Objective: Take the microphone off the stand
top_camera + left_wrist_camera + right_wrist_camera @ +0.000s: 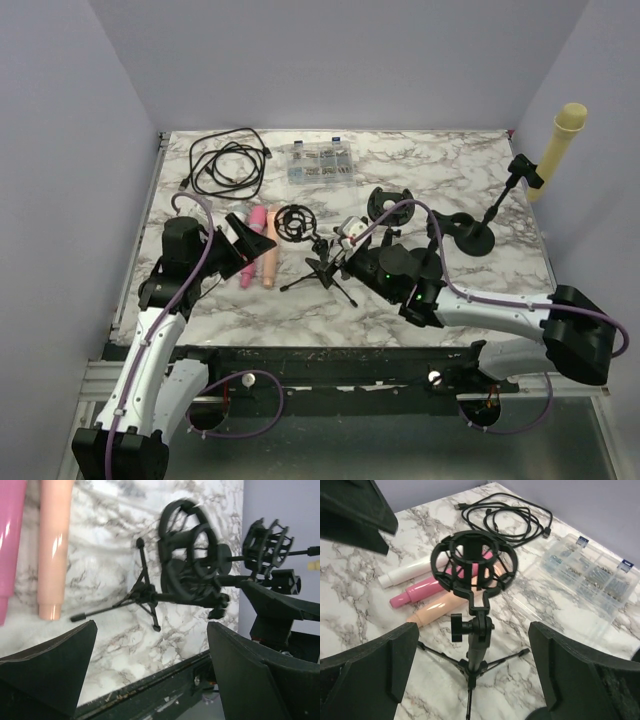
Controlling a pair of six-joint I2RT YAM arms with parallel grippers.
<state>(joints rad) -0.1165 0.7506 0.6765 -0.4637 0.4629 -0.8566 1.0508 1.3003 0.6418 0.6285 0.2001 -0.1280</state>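
The black tripod stand (325, 270) stands mid-table with an empty ring-shaped shock mount (295, 222) on top. In the right wrist view the mount (472, 565) holds nothing. Three microphones lie on the marble left of the stand: white (407, 572), pink (415, 592) and peach (435, 611). The pink one (250, 250) and the peach one (268, 262) also show in the top view. My left gripper (240, 235) is open and empty above the microphones. My right gripper (340, 250) is open and empty just right of the stand, and the stand's post (479, 645) shows between its fingers.
A coiled black cable (228, 162) and a clear parts box (318, 162) lie at the back. Other black stands with round bases (465, 235) stand at the right, one with a second shock mount (267, 545). A yellow microphone sits in the clip of a round-based stand at the right.
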